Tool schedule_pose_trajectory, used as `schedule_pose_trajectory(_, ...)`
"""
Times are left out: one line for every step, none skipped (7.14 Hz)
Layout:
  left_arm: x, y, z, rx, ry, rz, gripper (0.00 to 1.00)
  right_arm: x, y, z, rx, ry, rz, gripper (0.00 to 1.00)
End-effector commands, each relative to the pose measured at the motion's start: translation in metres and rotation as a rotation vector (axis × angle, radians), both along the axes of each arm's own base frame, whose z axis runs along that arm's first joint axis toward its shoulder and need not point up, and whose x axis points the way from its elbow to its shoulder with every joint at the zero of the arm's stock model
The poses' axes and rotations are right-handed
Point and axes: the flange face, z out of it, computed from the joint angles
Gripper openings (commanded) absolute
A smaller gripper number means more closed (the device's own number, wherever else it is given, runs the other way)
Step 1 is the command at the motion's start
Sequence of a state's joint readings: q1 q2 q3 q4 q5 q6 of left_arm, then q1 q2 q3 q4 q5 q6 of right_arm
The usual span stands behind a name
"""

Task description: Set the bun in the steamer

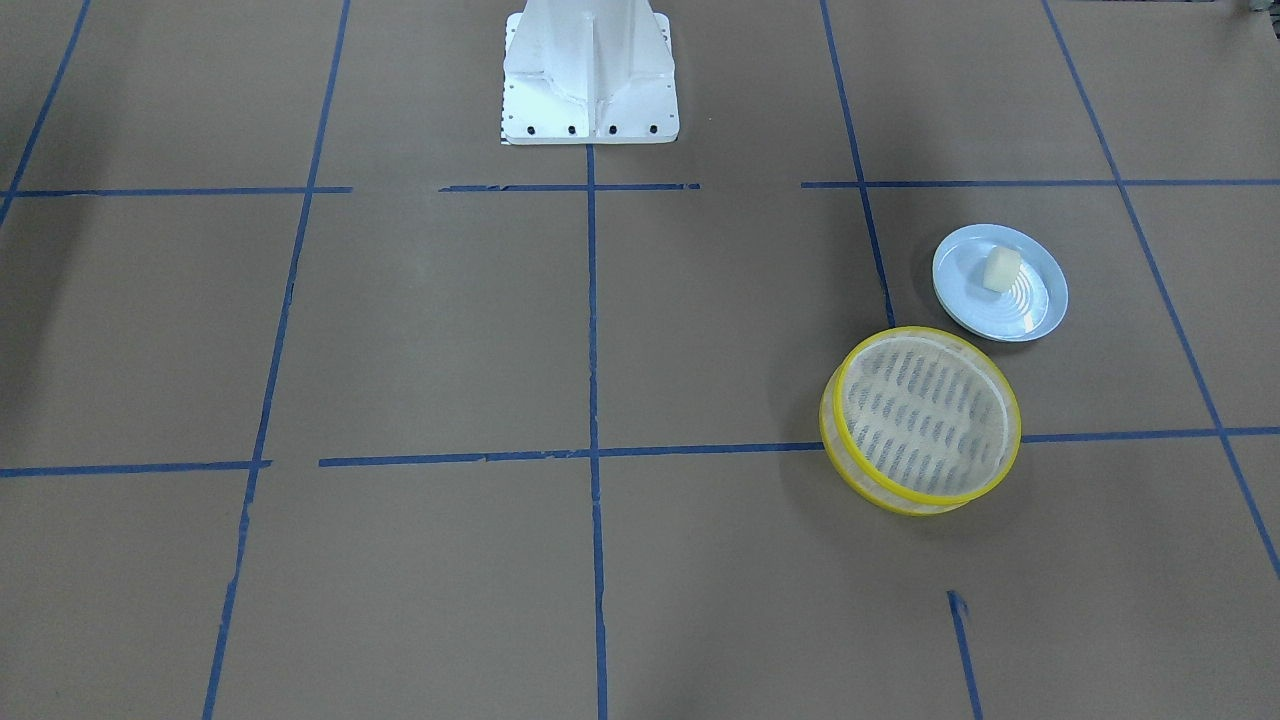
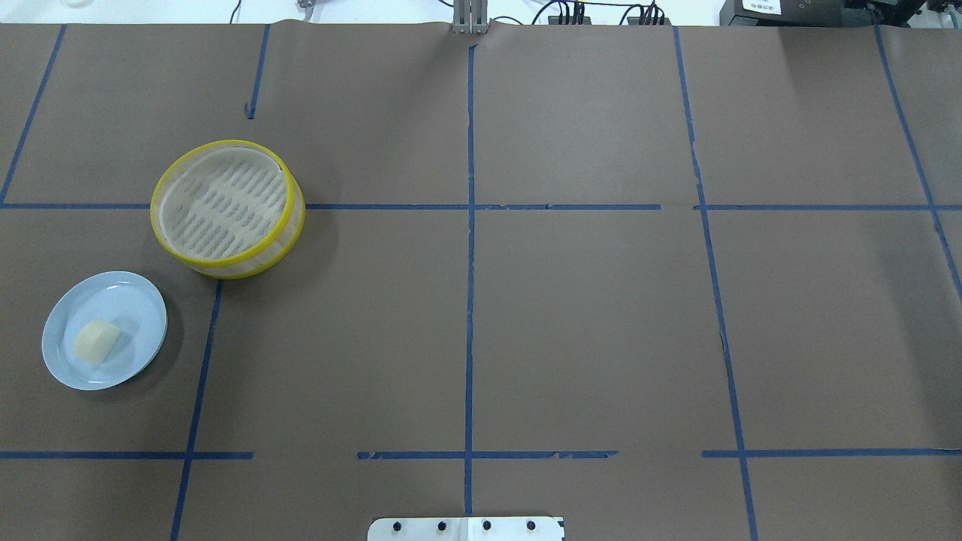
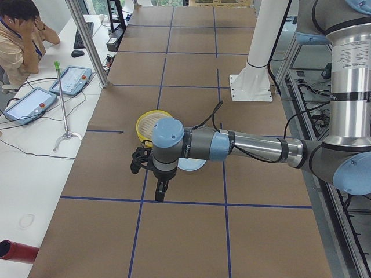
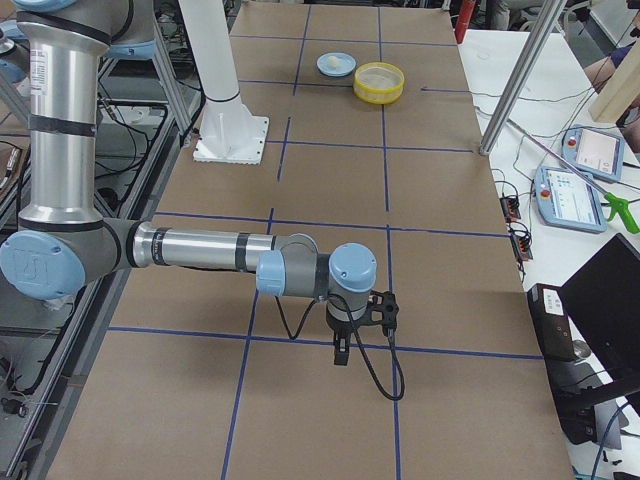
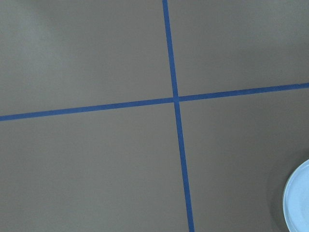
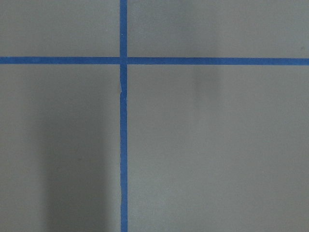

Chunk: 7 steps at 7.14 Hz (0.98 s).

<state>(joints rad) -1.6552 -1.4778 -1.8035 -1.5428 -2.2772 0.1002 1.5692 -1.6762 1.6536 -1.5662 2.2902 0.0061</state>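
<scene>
Bun (image 1: 1001, 269) on blue plate (image 1: 1040, 312), yellow-rimmed steamer (image 1: 921, 421) just beside, taped brown table (image 1: 450, 330)

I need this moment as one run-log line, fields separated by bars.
bun: on blue plate | steamer: empty, beside plate | left gripper: state unclear | right gripper: state unclear

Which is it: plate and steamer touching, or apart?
Apart. The overhead view plainly shows a strip of bare table between the plate and the steamer. The front-facing view is too tight to judge.
</scene>
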Motion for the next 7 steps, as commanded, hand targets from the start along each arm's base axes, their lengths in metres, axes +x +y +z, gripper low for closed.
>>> schedule_pose_trajectory(0.003, 0.005, 0.016, 0.019, -0.013, 0.006, 1.0, 0.0, 0.0, 0.0, 0.0, 0.0, 0.0, 1.0)
schedule_pose_trajectory(0.049, -0.01, 0.005, 0.126, -0.012, 0.098, 1.0, 0.0, 0.0, 0.0, 0.0, 0.0, 0.0, 1.0)
schedule_pose_trajectory(0.095, -0.017, -0.011, 0.112, 0.023, 0.076, 1.0, 0.0, 0.0, 0.0, 0.0, 0.0, 0.0, 1.0)
schedule_pose_trajectory(0.147, -0.017, -0.022, 0.111, 0.053, 0.101, 1.0, 0.0, -0.001, 0.0, 0.001, 0.0, 0.0, 1.0)
schedule_pose_trajectory(0.182, -0.013, -0.034, 0.121, 0.075, 0.134, 0.95, 0.0, -0.001, 0.0, 0.001, 0.0, 0.0, 1.0)
schedule_pose_trajectory(0.226, -0.004, -0.045, 0.108, 0.081, 0.187, 0.95, 0.0, -0.001, 0.0, 0.001, 0.0, 0.0, 1.0)
schedule_pose_trajectory(0.258, 0.003, -0.056, 0.133, 0.03, 0.205, 0.96, 0.0, -0.001, 0.0, 0.001, 0.0, 0.0, 1.0)
